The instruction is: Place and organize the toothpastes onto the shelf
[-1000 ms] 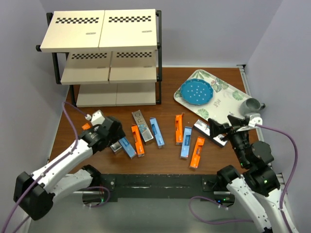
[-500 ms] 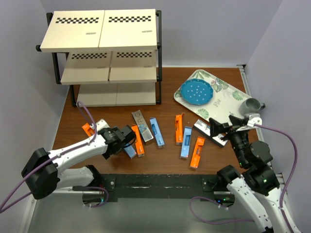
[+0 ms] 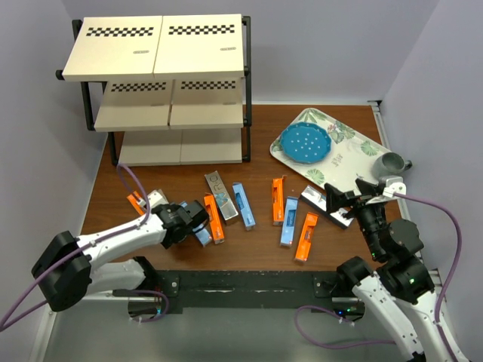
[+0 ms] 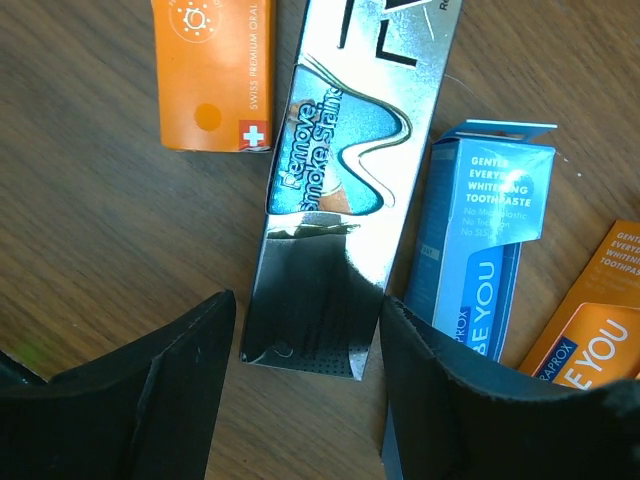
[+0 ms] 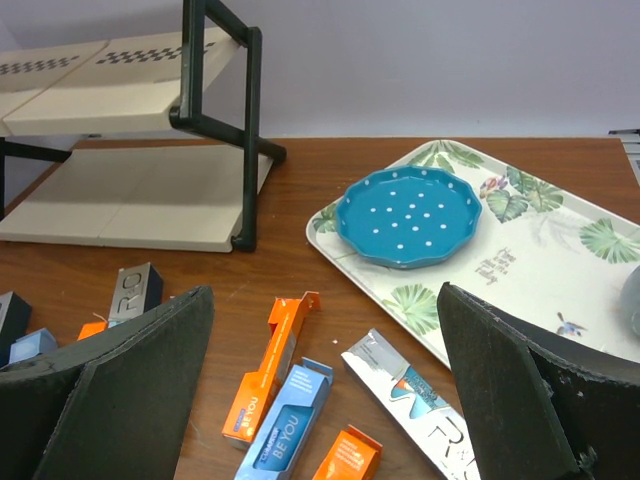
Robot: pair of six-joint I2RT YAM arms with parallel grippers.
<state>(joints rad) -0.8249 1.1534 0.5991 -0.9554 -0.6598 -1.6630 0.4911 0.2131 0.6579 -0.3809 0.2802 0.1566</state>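
The left pincer (image 4: pixel 308 400), low over the wooden surface (image 4: pixel 90 250) at the lower left of the overhead frame, stands spread astride the near end of a silver-grey toothpaste carton (image 4: pixel 345 170), one finger on either side. Whether they touch it cannot be told. An orange carton (image 4: pixel 212 70) and a light blue carton (image 4: pixel 480 250) lie just beside it. The other toothpastes (image 3: pixel 289 221) lie scattered below the three-tier shelf (image 3: pixel 155 49) at upper left. The right pincer (image 5: pixel 320 400), spread wide, hovers near a floral tray (image 5: pixel 540 270) bearing a blue plate (image 5: pixel 408 215).
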